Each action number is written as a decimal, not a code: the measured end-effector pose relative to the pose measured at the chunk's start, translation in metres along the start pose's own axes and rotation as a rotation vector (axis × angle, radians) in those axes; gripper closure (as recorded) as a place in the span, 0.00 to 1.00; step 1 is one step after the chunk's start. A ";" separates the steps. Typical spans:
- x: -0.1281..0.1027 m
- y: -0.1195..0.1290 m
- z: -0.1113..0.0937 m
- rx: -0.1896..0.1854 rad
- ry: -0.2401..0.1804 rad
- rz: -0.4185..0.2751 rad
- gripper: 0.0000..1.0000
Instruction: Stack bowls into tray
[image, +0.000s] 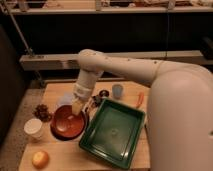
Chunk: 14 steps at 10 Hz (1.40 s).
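A bowl (65, 127), glossy red-orange inside with a dark rim, hangs tilted just left of the tray (131, 150), its right edge nearly at the tray's left rim. My gripper (76, 108) comes down from above and is shut on the bowl's far rim. The tray is dark green, rectangular, and holds nothing. The white arm runs from the right across the back of the table, and its big shell hides the table's right side.
A white cup (34, 128) stands left of the bowl, and an orange fruit (40, 159) lies at the front left. A bunch of dark grapes sits behind the cup. A pale blue cup (117, 91), a small dark item (104, 94) and an orange stick (140, 100) lie behind the tray.
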 end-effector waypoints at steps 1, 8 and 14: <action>0.025 -0.009 -0.014 0.028 -0.036 0.034 1.00; 0.085 -0.025 -0.044 0.109 -0.145 0.117 1.00; 0.137 -0.061 -0.053 0.136 -0.360 0.385 1.00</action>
